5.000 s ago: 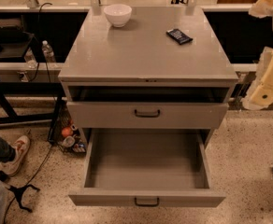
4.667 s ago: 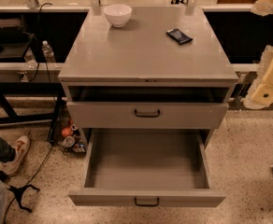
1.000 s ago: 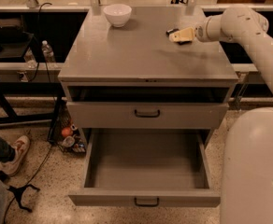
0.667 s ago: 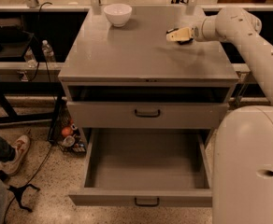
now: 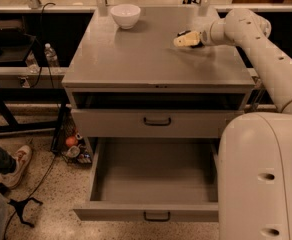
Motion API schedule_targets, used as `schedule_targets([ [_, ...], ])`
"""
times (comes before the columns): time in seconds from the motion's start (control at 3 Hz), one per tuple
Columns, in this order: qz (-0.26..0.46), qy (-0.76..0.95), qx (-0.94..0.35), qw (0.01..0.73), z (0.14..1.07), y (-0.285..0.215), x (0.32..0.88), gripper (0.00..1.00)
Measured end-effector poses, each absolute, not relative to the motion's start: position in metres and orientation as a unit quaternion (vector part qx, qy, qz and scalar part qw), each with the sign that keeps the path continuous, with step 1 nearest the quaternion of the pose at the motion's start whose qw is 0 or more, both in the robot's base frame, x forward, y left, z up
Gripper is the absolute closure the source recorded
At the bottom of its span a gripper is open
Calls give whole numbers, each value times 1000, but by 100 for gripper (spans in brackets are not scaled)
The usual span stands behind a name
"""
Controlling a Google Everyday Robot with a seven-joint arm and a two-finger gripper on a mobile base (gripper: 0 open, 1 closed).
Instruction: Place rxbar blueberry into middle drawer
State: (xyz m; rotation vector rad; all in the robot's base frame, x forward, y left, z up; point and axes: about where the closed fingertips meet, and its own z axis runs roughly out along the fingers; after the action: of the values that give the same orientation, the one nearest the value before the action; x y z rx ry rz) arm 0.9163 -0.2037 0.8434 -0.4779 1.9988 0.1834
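Rxbar blueberry point(image 5: 195, 44) lies on the grey worktop point(image 5: 136, 59), toward its rear right, and I can see almost nothing of it: only a dark sliver shows beneath the gripper point(image 5: 182, 40), which sits right on top of it. The gripper reaches in from the right, low against the worktop, at the end of a pale arm point(image 5: 266, 49) that slopes down from the robot's side. Whether it is grasping the bar or merely resting over it I cannot tell from where I stand.

At the rear left of the worktop stands a white bowl point(image 5: 125, 15), upright and well apart from the gripper. The stretch of worktop between them is plain grey.

Below, the cabinet's front shows a dark slot just under the worktop, then a drawer front point(image 5: 111, 124) that is pushed in, with a small dark bar handle point(image 5: 157, 121) at its centre. Under that, the middle drawer point(image 5: 156, 176) is pulled far out toward me, wide and deep, plain grey inside, with a like handle point(image 5: 157, 216) on its front. The robot's bulky pale body point(image 5: 261, 174) stands in the right foreground and covers the drawer's right end.

To the left of the cabinet, a water bottle point(image 5: 51, 56) stands on a low shelf, and a person's shoe point(image 5: 18, 160) rests on the speckled floor beside dark cables.
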Motion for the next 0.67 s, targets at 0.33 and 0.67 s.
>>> schedule_targets([
  [0.33,77,833,-205,507,839,-197,919,18],
  [0.67,86,833,-210,504,836,-190,920,43],
])
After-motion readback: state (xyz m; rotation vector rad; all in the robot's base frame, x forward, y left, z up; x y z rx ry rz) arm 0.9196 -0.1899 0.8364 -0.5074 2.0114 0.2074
